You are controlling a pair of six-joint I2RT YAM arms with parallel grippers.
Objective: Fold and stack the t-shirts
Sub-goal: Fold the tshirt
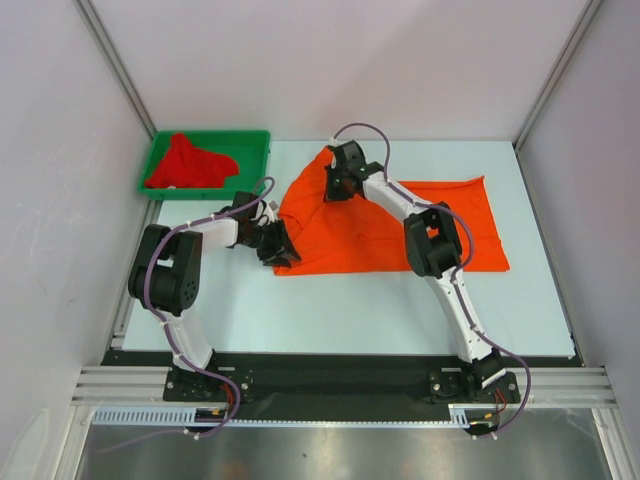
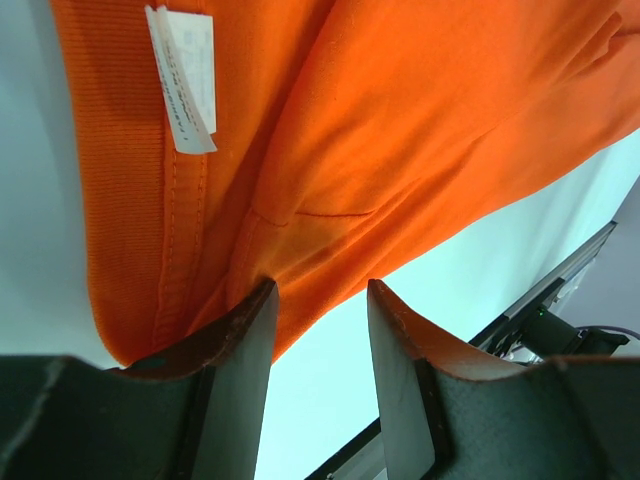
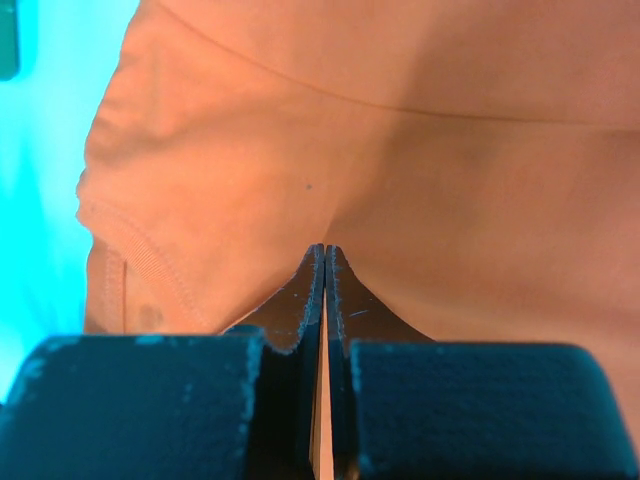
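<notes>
The orange t-shirt (image 1: 472,225) lies spread on the white table, its left part raised and bunched. My right gripper (image 1: 335,185) is shut on a fold of it at the far left; the wrist view shows the closed tips (image 3: 326,250) pinching orange cloth (image 3: 420,150). My left gripper (image 1: 280,245) is open at the shirt's near-left edge. In its view the gripper (image 2: 320,295) shows the hem (image 2: 300,150) touching one finger, and the white neck label (image 2: 185,80) hangs above. The red t-shirt (image 1: 190,165) lies crumpled in the green tray (image 1: 210,134).
The green tray stands at the table's far left corner. White walls and aluminium posts (image 1: 115,60) close in the sides and back. A black rail (image 1: 330,365) runs along the table's near edge at the arm bases.
</notes>
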